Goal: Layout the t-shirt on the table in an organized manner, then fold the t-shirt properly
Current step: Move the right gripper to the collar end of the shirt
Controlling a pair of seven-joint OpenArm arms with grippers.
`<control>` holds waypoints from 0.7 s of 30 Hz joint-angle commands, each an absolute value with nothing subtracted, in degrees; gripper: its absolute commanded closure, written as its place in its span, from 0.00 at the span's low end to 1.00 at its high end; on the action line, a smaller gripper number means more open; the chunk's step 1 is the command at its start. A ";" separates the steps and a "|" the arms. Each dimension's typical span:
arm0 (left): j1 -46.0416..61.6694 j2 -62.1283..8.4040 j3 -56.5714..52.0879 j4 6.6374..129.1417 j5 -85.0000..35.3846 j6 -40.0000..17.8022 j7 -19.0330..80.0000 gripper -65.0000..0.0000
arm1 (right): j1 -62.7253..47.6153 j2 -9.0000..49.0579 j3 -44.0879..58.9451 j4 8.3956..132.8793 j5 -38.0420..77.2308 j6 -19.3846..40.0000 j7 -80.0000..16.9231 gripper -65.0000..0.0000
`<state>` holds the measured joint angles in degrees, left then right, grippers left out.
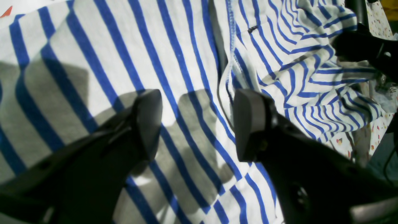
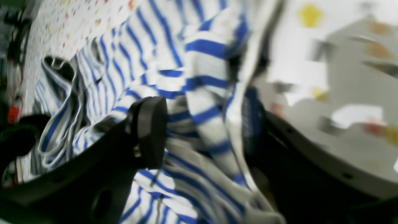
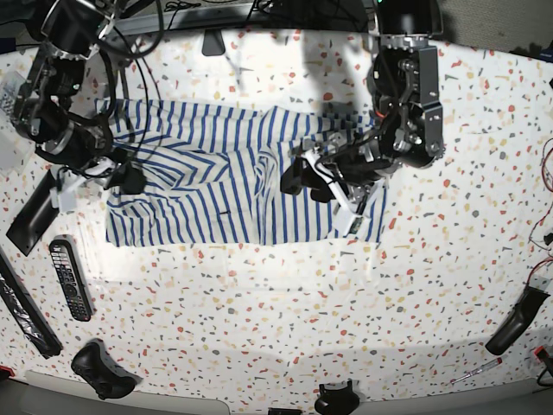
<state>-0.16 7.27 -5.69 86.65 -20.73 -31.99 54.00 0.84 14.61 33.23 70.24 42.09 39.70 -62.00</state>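
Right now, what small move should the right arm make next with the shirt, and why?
Probably close the right tool on the bunched fabric between its open jaws. The t-shirt is rumpled on that side, so gripping there would let it pull the cloth flat on the table.

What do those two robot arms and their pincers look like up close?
Both arms are black metal with exposed joints and loose black cables. The left gripper has two matte black fingers ending in flat, rounded dark-grey pads. The right gripper looks the same, with white parts nearby.

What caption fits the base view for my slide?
Both arms over the striped t-shirt spread on the speckled table, left gripper open.
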 commanded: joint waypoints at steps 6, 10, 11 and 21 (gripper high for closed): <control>-0.93 8.40 -5.52 87.74 -22.09 -32.56 53.10 0.48 | 1.08 14.79 27.62 70.48 40.97 40.00 -64.20 0.48; -0.93 8.40 -5.52 87.74 -22.09 -32.56 53.08 0.48 | 1.10 14.96 27.40 70.48 40.97 40.00 -64.20 0.69; -0.93 8.38 -5.52 87.74 -22.06 -32.56 53.08 0.48 | 1.17 15.11 27.40 70.50 40.99 40.00 -64.16 0.77; -0.95 8.40 -5.52 87.74 -33.71 -32.64 62.39 0.51 | 6.09 18.41 27.94 70.50 40.60 40.00 -64.27 1.00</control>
<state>-0.16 7.27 -5.67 86.65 -32.60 -32.03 63.02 4.97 17.21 27.62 69.78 40.18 39.68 -64.88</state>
